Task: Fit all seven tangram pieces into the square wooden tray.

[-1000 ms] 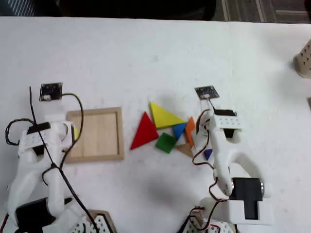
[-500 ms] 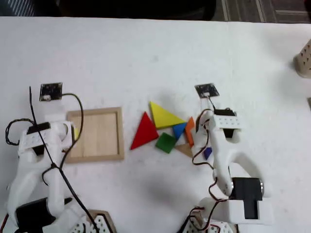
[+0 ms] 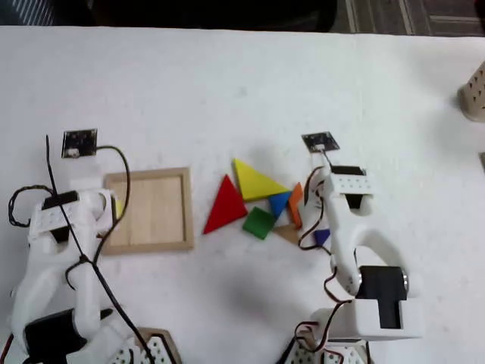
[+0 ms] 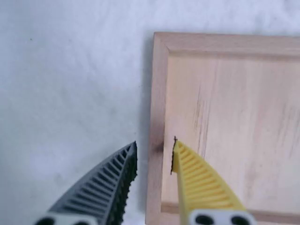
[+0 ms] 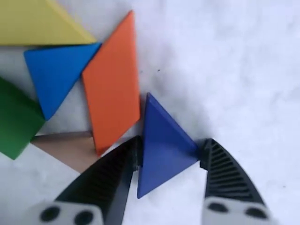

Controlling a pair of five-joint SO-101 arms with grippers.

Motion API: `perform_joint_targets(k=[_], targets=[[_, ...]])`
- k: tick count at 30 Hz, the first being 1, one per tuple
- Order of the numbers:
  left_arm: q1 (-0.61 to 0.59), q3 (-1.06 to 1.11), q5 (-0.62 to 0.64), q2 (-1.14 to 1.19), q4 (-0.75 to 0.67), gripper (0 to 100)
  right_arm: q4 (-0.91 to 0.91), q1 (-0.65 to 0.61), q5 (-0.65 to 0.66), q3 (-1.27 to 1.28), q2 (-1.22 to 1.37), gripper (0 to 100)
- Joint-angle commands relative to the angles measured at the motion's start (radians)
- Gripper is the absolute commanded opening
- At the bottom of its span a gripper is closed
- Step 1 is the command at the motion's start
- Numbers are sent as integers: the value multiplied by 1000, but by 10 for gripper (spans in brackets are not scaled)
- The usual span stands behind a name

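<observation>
Early in the job, by the look of it, with the square wooden tray (image 3: 148, 174) bare. Bracketing the small dark-blue triangle (image 5: 164, 154) with the right gripper (image 5: 169, 150), jaws spread wide and close on either side but not yet clamped; flat on the table (image 5: 225, 70) just beside the orange parallelogram (image 5: 112, 89), well apart from the tray. Straddling one side rim of the tray with the left gripper (image 4: 153, 144), slightly parted, holding nothing. Next, probably: close squarely, lift clear of the parallelogram, carry across to the tray.
</observation>
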Motion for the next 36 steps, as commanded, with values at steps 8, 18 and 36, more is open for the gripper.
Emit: perform_joint_targets(k=[8, 18, 36], targets=[[10, -5, -8, -42, -29, 151, -7, 13, -5, -26, 1, 130], [10, -5, -8, -42, -29, 151, 79, 18, -5, -31, -151, 130], [10, -6, -8, -42, -29, 151, 240, -56, 103, -31, -390, 134]])
